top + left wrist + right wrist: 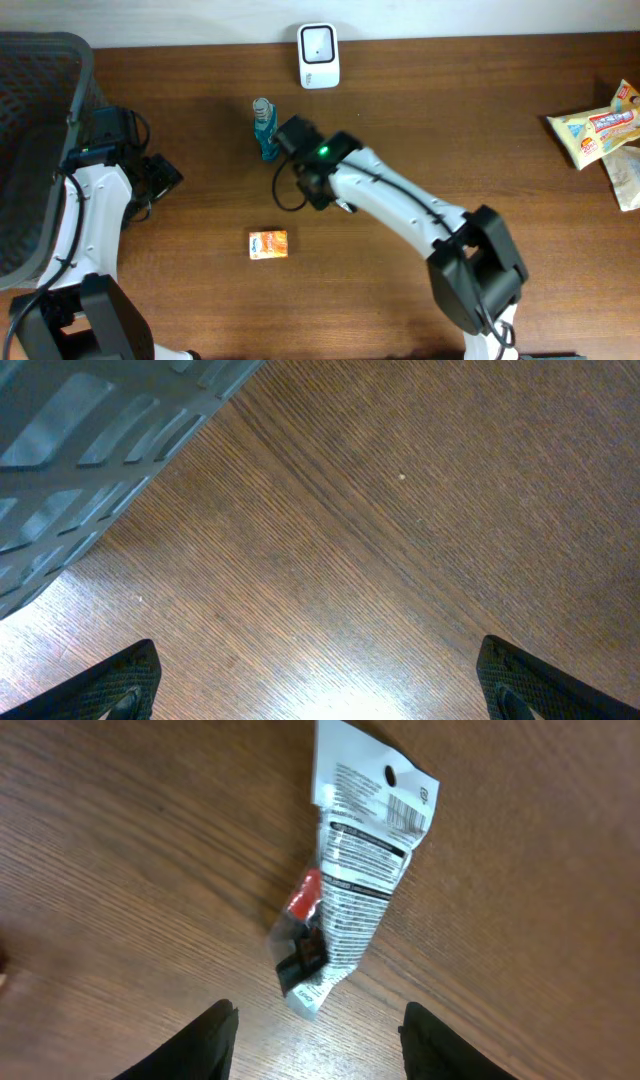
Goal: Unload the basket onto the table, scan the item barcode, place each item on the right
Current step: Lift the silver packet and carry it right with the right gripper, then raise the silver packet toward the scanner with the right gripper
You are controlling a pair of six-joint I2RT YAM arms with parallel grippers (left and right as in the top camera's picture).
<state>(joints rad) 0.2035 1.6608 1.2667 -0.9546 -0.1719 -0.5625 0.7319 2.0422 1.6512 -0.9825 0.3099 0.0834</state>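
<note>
packet (365,870) lies flat (barcode (405,812) up) just ahead of right gripper (318,1020), jaws parted, empty.

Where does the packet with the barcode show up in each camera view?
Overhead: packet lies at centre, below and slightly right of the white scanner.
Left wrist: not in it; only wood and a basket corner.
Right wrist: packet is upper centre, with the barcode at its top right.
Shared landmark: the brown wood table, under the packet in both views that show it.
</note>
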